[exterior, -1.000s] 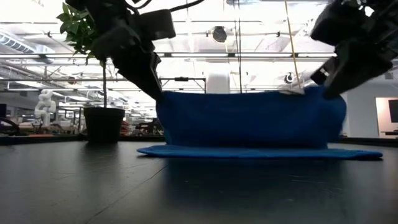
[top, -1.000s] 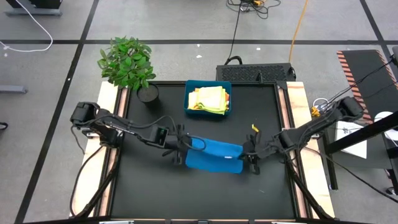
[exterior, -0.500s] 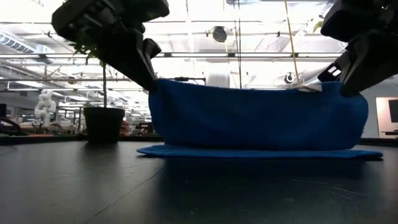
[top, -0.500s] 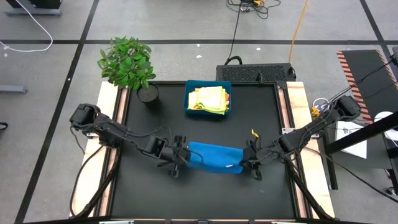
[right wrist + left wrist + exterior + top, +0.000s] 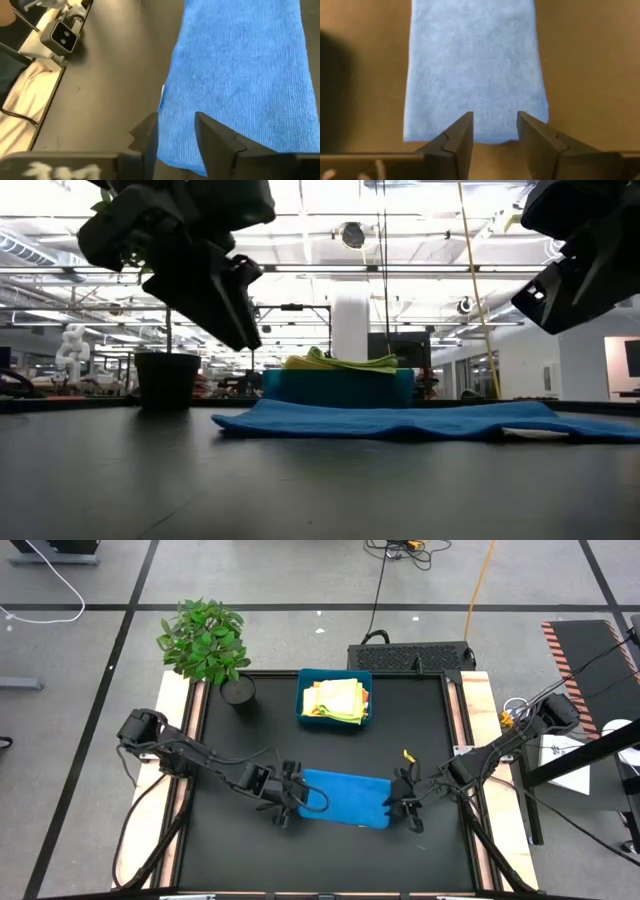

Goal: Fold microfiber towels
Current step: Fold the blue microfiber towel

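From above, the soft blue microfiber towel (image 5: 345,798) lies flat on the black bench (image 5: 230,850), between the left tool (image 5: 291,798) and the right tool (image 5: 400,802); a rigid teal rectangular tray (image 5: 335,720) of other cloths sits behind.

At bench level, both tools hang clear above the towel.

Each wrist view shows parted, empty fingers over a towel end.

One fold looks finished; next probably calls for regripping an edge.
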